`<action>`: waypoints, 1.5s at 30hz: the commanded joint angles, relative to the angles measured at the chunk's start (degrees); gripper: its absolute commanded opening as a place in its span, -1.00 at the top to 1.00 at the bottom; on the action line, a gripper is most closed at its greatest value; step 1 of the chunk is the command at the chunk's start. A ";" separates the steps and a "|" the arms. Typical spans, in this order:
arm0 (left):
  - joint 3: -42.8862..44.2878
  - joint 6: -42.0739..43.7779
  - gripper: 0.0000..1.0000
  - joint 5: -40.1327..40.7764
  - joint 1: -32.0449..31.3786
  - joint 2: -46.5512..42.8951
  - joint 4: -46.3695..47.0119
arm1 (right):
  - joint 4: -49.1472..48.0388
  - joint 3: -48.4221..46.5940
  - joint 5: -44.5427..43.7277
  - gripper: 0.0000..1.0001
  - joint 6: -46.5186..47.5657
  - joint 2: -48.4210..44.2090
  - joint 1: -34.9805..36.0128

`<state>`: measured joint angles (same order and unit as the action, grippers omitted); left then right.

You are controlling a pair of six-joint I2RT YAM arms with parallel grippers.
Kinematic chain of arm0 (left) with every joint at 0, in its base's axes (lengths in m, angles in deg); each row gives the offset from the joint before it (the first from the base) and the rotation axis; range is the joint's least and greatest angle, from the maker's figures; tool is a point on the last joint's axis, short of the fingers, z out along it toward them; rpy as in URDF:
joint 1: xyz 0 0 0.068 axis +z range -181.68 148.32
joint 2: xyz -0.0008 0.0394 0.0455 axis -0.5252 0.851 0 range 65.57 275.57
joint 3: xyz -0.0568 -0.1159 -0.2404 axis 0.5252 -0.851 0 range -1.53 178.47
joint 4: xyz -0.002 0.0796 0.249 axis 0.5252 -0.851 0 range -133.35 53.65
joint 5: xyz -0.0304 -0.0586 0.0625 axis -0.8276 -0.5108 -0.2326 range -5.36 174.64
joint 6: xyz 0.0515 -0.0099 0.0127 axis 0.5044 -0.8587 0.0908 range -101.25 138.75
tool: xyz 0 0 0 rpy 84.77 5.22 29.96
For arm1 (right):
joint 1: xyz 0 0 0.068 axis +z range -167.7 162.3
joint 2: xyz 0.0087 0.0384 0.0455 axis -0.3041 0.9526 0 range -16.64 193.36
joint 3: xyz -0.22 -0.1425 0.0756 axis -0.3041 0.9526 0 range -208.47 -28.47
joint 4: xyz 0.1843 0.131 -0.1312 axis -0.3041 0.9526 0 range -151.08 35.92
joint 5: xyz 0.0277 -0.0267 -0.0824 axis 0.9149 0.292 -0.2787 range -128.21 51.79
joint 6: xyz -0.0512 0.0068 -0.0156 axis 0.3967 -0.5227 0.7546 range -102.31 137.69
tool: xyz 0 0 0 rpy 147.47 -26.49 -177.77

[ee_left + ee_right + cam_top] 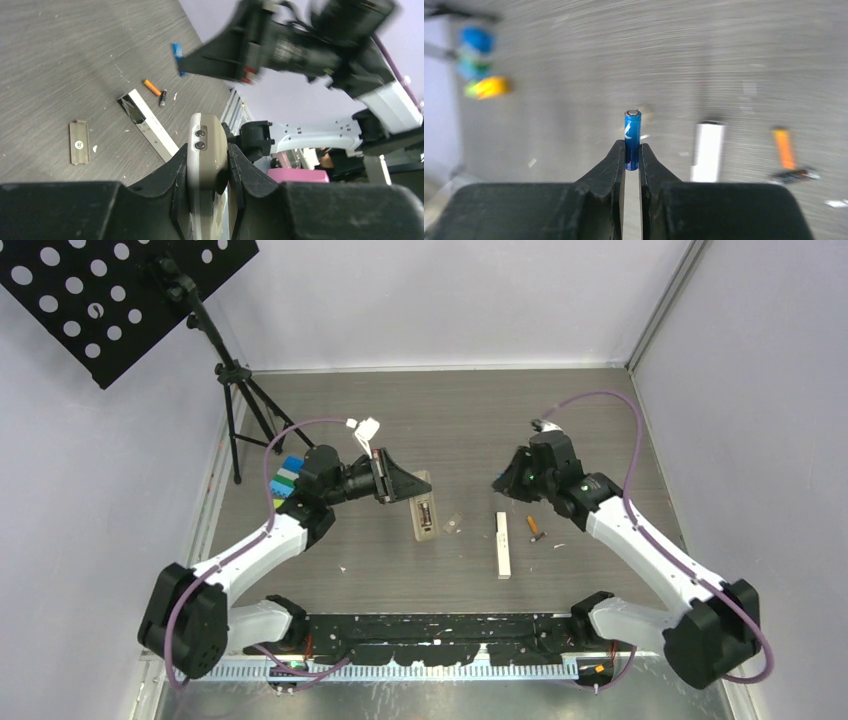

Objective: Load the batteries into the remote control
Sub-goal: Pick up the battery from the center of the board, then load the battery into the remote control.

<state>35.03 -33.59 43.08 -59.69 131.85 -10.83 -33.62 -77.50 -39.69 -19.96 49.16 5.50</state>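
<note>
Battery [632, 131]: we are pinching it upright in right gripper [632, 146]; left gripper [207, 150] is clamping remote [202, 127], left of it in top view

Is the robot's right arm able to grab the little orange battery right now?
Probably not yet. The right gripper is pinching the blue battery, so its fingers are full. The orange battery lies in the open nearby, with nothing covering it.

Glossy blue battery [632, 137], matt wood-grain table [450, 410]
</note>
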 commanded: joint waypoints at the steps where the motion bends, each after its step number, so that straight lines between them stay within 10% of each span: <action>1: 0.05 -6.56 1.00 2.17 0.15 3.77 5.09 | -3.61 -4.82 13.24 0.94 3.84 -5.97 8.31; 18: -1.46 -19.37 1.00 0.40 0.15 16.55 17.13 | 2.94 -15.55 8.31 0.81 7.58 0.92 25.47; 45: -2.46 -22.62 1.00 1.60 0.15 16.24 19.81 | 3.89 -17.06 7.31 0.58 7.44 6.85 26.86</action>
<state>32.73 -55.84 44.61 -59.69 148.73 4.64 -28.83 -92.50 -33.26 -13.36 55.87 31.86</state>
